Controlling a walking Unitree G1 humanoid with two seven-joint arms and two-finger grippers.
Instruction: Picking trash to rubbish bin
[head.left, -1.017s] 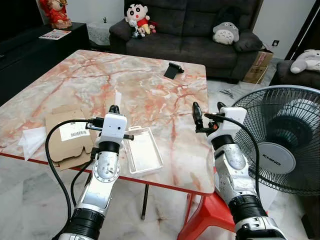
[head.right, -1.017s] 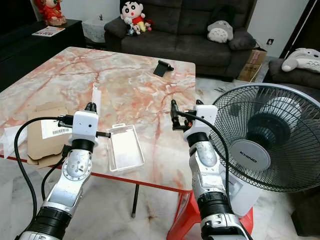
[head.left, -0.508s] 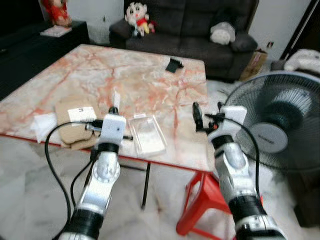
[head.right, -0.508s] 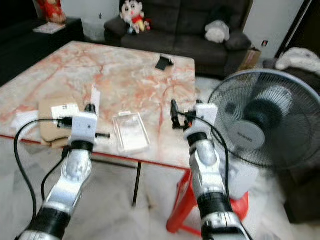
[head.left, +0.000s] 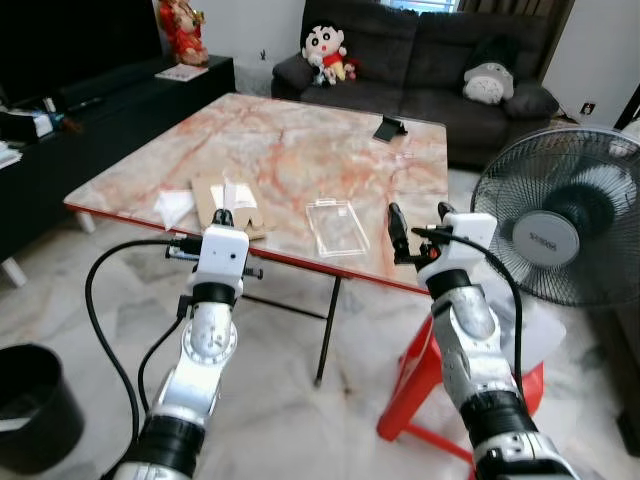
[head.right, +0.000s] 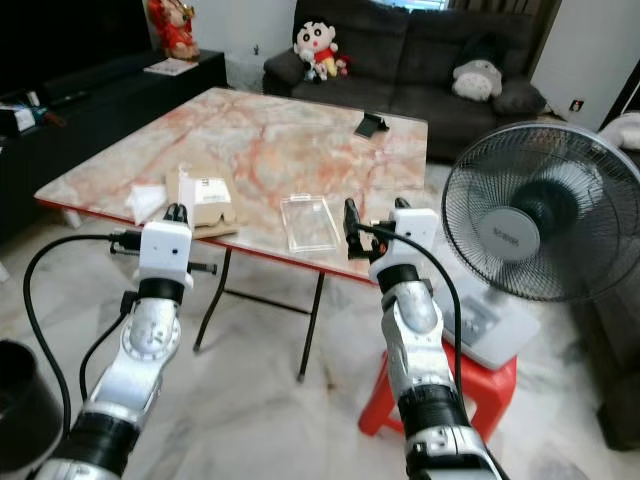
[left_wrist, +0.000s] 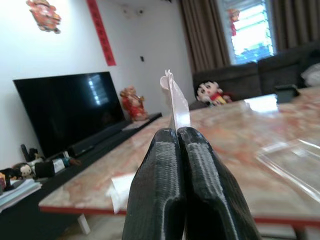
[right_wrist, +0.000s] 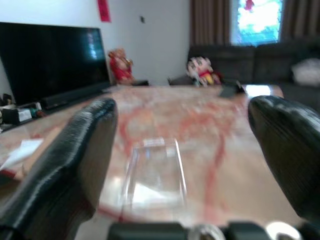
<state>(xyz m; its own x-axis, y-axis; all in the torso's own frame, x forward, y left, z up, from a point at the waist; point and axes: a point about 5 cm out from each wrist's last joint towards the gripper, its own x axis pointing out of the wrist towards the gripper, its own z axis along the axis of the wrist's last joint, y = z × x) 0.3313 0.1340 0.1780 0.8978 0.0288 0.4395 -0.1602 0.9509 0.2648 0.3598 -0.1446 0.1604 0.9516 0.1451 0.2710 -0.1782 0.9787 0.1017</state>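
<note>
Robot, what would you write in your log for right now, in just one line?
left gripper: shut on white scrap | right gripper: open, holds nothing | black bin: on floor, robot's left | clear tray, cardboard: on table

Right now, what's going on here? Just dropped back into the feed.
The left pincer is shut on a thin white scrap of trash, held up in front of the robot, which stands off the near edge of the marble table. The right pincer is open and holds nothing. A clear plastic tray, flattened cardboard and white paper lie on the table. A black rubbish bin sits on the floor to the robot's left.
</note>
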